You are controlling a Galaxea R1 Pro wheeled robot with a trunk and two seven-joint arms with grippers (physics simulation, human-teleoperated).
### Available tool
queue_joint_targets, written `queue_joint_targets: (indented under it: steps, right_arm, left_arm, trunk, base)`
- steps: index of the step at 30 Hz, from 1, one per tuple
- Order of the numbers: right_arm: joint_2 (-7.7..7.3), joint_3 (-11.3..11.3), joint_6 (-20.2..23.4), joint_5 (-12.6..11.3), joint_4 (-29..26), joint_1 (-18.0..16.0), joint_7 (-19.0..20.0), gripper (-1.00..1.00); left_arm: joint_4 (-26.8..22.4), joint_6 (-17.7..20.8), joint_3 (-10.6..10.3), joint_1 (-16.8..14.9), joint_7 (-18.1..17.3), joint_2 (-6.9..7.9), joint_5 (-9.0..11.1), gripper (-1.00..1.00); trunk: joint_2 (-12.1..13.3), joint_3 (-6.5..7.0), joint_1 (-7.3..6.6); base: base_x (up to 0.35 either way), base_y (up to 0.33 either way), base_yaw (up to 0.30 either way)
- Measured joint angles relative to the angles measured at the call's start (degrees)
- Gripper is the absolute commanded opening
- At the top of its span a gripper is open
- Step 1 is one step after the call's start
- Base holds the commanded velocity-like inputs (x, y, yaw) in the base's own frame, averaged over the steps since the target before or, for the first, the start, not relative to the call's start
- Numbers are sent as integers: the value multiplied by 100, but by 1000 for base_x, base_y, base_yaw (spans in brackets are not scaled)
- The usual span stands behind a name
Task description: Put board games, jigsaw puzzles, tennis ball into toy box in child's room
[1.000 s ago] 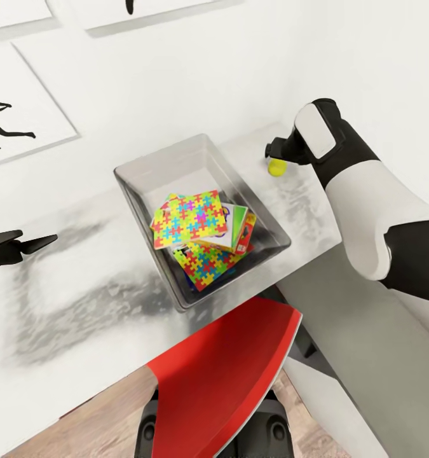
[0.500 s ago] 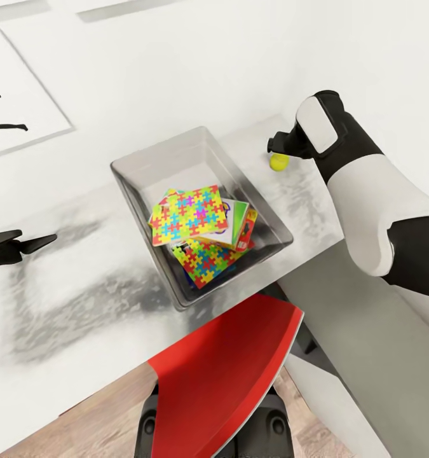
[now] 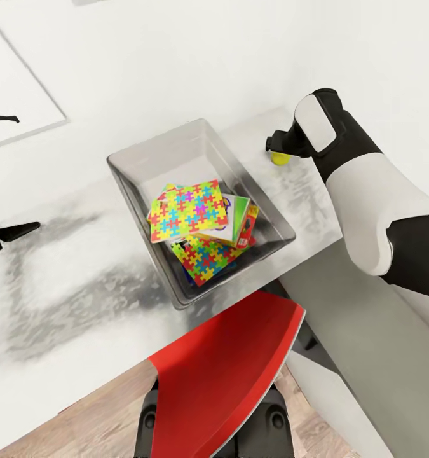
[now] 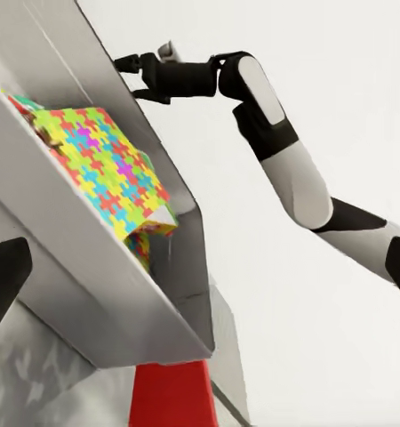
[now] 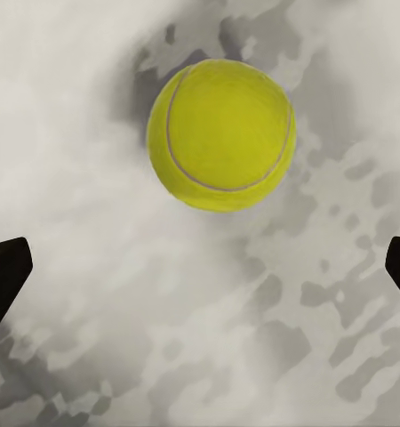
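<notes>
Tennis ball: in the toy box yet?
Out. The tennis ball lies on the table beyond the toy box, under the open right gripper.

The toy box (image 3: 133, 166) looks like smooth, slightly glossy grey plastic, its sloping walls catching soft reflections. Inside it, the jigsaw puzzles (image 3: 190, 212) and the board games (image 3: 243, 227) have flat, printed card-like faces with a mild sheen. The tennis ball (image 5: 221, 134) in the upper middle of the right wrist view looks matt and felted, with a thin pale seam. The table (image 3: 68, 286) top is white, smooth and mottled with grey, cloudy patches. At the lower centre of the head view a red panel (image 3: 233, 369) looks smooth and satiny. The floor (image 3: 106, 426) shows wood-plank grain.
</notes>
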Motion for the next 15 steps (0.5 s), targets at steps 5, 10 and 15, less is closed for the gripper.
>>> queue_joint_targets:
  steps: [5, 10, 15]
  right_arm:
    - [11, 0, 0, 2, -8, -36, 0, 100]
    - [19, -1, -4, 2, -10, -47, 0, 100]
    - [41, -1, -18, 2, -4, -55, 0, 100]
  left_arm:
    - [-323, 0, -3, 0, 0, 353, 618, 100]
    - [-508, 1, 1, 0, 0, 713, 833, 100]
    - [-559, 1, -14, 2, 0, 901, 912, 100]
  trunk:
    - [0, -47, 0]
    - [0, -94, 0]
    - [1, -141, 0]
  base:
    - [0, 0, 0]
    - [0, 0, 0]
    - [0, 0, 0]
